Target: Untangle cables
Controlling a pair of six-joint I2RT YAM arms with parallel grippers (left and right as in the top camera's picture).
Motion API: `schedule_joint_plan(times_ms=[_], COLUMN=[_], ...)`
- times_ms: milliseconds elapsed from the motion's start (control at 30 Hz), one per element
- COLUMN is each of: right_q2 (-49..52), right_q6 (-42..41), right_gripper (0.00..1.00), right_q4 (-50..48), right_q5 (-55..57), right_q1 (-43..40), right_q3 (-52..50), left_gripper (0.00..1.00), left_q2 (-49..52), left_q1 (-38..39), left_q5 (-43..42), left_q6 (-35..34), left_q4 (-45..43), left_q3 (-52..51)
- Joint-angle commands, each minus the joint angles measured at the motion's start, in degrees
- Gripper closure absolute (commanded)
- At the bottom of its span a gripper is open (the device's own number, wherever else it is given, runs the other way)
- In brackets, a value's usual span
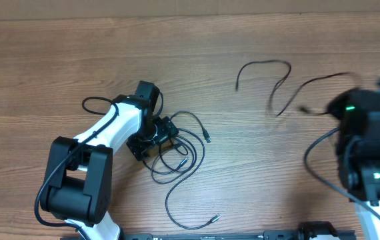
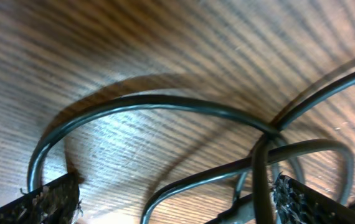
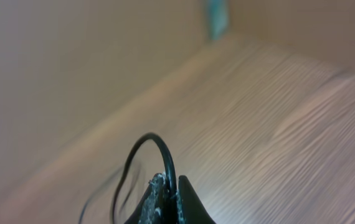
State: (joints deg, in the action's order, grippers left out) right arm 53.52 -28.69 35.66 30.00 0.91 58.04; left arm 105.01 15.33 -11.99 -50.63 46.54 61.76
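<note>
Overhead, my left pincer (image 1: pixel 154 138) hangs released directly over the tangled cables (image 1: pixel 177 152), light, limp cords I'd judge best pinched at an outer loop, while my right pincer (image 3: pixel 167 198) clenches one separate cord (image 3: pixel 154 136).

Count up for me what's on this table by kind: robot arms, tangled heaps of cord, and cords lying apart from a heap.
Robot arms: 2 (left arm, right arm)
Tangled heap of cords: 1; how many cords are in it cannot be told
Separate cord: 1, leading to the right arm
Total: 4
</note>
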Motion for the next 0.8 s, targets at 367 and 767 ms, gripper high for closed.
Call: schedule_joint_plan(times_ms=[367,767], right_q2=[7.96,19.06], right_q6=[30.1,53.22], right_gripper=[0.96,0.96], right_q4=[-38.23,-64.43], right_q5=[14.75,9.68], right_q1=[-36.92,-35.52], right_q3=[7.91,17.73], left_gripper=[0.0,0.01], left_q2=[1.18,1.18], left_q1=[0.07,0.07], left_q5=[0.57,0.57], left_q6=[0.48,0.48], left_q4=[-2.27,-2.27], left_q3=[-0.52,-0.52])
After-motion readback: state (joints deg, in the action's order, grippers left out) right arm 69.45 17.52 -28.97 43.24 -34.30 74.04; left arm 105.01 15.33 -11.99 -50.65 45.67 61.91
